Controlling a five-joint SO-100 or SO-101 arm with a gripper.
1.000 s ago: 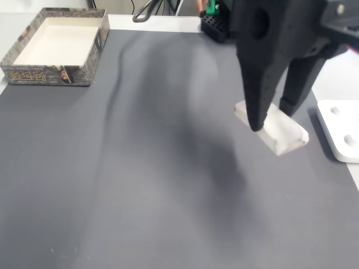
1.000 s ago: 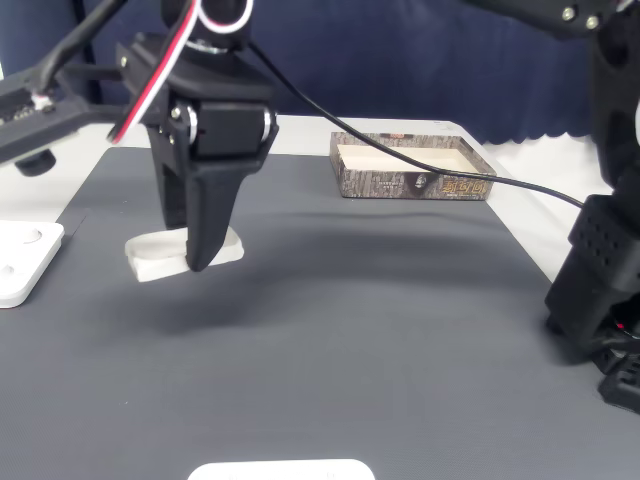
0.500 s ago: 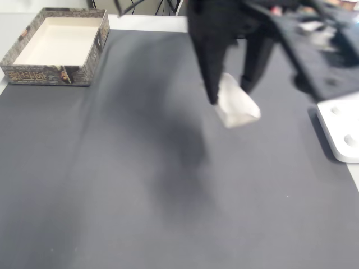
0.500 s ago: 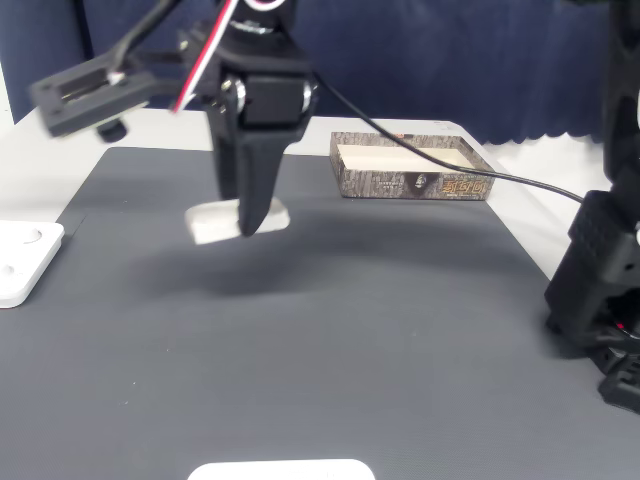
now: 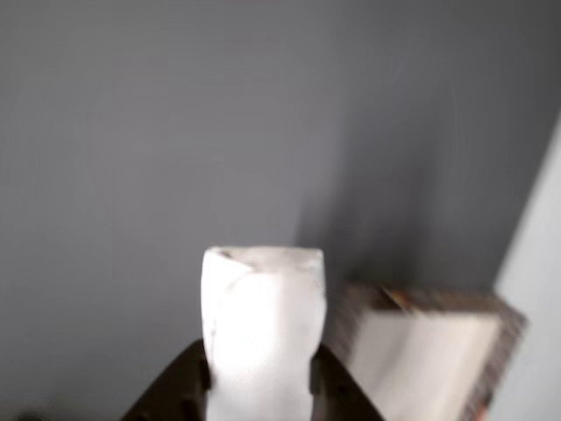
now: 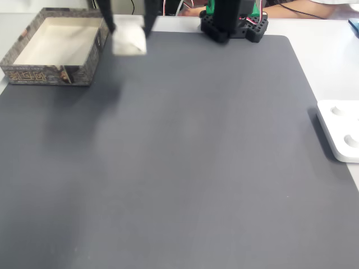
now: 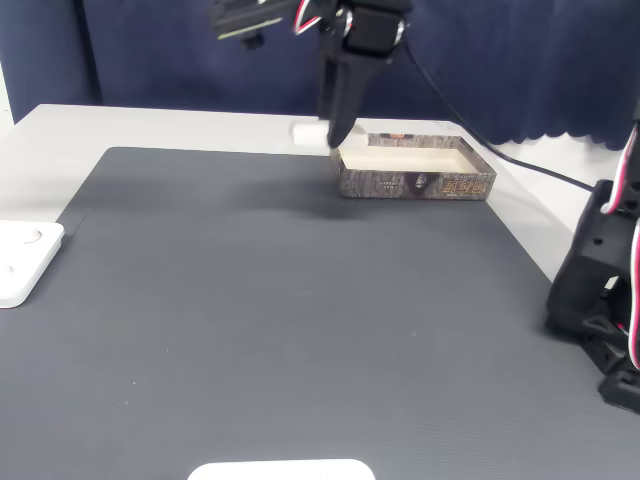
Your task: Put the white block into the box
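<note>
Dark grey matting covers the bench [image 6: 196,168]; the gripper [image 7: 335,135] grasps the white block [image 6: 129,40] beside the box [image 6: 33,74], so releasing now risks missing it.

I am holding the small matte white block [image 6: 128,40] between my two dark fingers [image 6: 109,17], and my gripper [image 6: 129,25] is clamping it in the air, blurred, just right of the open-topped rectangular box [image 6: 90,61] with its speckled grey-brown rim at the far left. The dark grey mat [image 6: 185,162] is lying underneath, and a white rounded-corner device [image 6: 340,130] is sitting at its right edge.
</note>
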